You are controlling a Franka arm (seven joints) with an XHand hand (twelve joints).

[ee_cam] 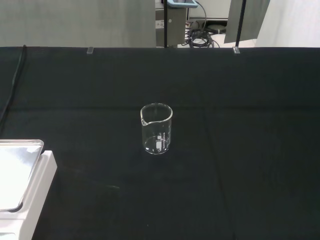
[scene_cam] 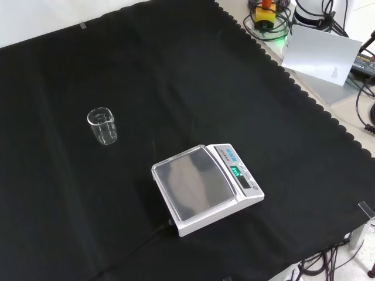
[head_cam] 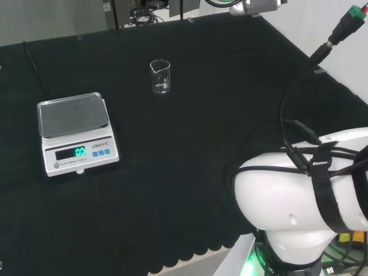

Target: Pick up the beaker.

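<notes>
A small clear glass beaker (head_cam: 160,76) stands upright on the black cloth, far from the arm's base in the head view. In the front view the beaker (scene_cam: 102,126) sits toward the left of the cloth, and it looks to hold nothing. From the wrist view the beaker (ee_cam: 156,129) is some way ahead, its spout turned to the left, with bare cloth all around it.
A white electronic scale (head_cam: 76,133) with a steel pan and a lit green display sits left of the beaker in the head view; in the front view the scale (scene_cam: 206,186) is nearer the camera. The arm's white links (head_cam: 305,201) bulk at lower right.
</notes>
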